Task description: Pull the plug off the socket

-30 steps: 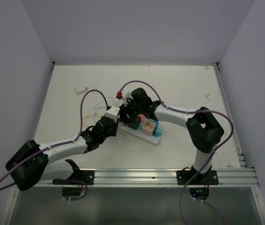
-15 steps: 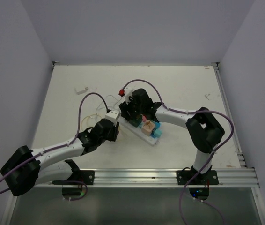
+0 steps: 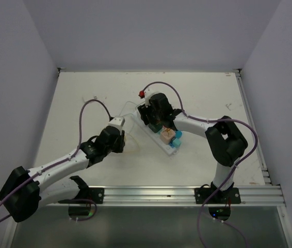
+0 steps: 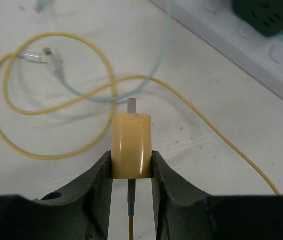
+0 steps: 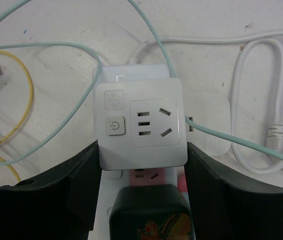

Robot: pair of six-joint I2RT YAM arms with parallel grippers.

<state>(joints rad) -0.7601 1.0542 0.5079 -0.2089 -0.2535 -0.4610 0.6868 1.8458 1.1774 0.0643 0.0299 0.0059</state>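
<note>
Left gripper (image 4: 131, 165) pinches the yellow plug (image 4: 131, 145), now drawn back well clear of the socket (image 4: 261, 55) it met a second ago; I judge it unplugged. Right gripper (image 5: 141, 149) seems clamped around the white cube adapter (image 5: 140, 125) on the socket.

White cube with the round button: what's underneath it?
Under the white cube lies a long white power strip; a pink outlet peeks out at the cube's near edge. Whatever sits directly beneath the cube is covered.

left gripper (image 4: 131, 161) clamped, right gripper (image 5: 142, 150) probably
</note>
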